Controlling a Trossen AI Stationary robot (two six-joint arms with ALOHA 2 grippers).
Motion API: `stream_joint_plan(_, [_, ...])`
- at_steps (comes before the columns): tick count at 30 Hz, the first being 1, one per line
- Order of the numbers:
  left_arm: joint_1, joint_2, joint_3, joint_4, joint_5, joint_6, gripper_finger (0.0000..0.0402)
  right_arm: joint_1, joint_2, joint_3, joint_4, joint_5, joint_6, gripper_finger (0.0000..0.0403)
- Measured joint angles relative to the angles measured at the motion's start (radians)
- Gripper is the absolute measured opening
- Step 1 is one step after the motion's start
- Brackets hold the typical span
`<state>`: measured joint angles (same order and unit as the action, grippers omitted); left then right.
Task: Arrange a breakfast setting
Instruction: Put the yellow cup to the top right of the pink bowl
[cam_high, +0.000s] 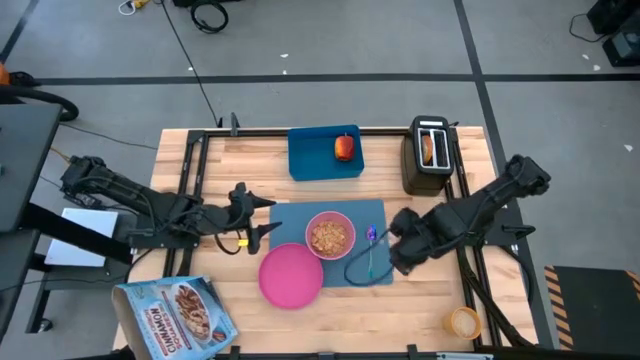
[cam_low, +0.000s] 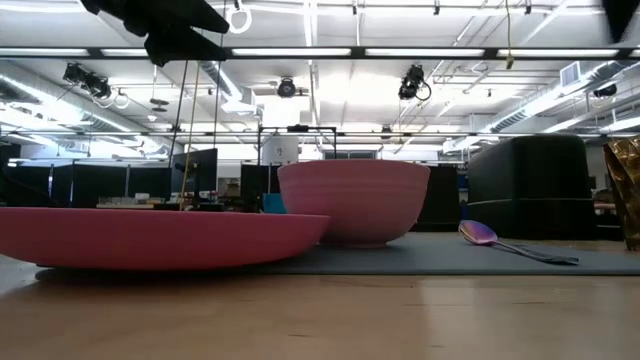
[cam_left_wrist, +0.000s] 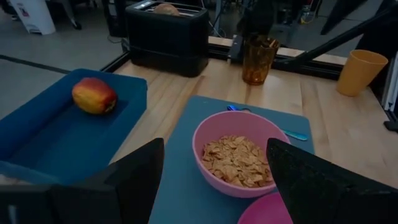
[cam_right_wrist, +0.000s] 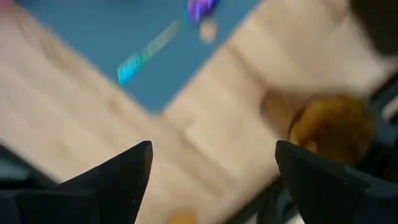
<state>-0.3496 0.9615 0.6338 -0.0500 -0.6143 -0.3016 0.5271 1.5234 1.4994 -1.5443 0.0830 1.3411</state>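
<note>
The slate-blue mat lies mid-table with the pink bowl of cereal on it and the teal-handled spoon just to its right, left of the right gripper, whose jaws stand wide and hold nothing. The pink plate overlaps the mat's near-left corner. The left gripper hovers left of the bowl, jaws wide and empty. The red apple sits on the brighter blue tray at the far edge. What seems to be the toast pokes from the black toaster. The orange cup stands near-right, well apart
</note>
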Motion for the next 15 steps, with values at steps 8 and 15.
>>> stream_joint_plan(8, [0.0,0.0,0.0,0.009,-0.001,0.051,0.029,0.222,0.039,-0.003,0.115,-0.214,0.23,0.0348])
stream_joint_plan(15, [0.006,0.0,0.0,0.099,0.0,0.113,0.029,0.374,0.051,-0.002,0.121,-0.249,0.522,0.0348])
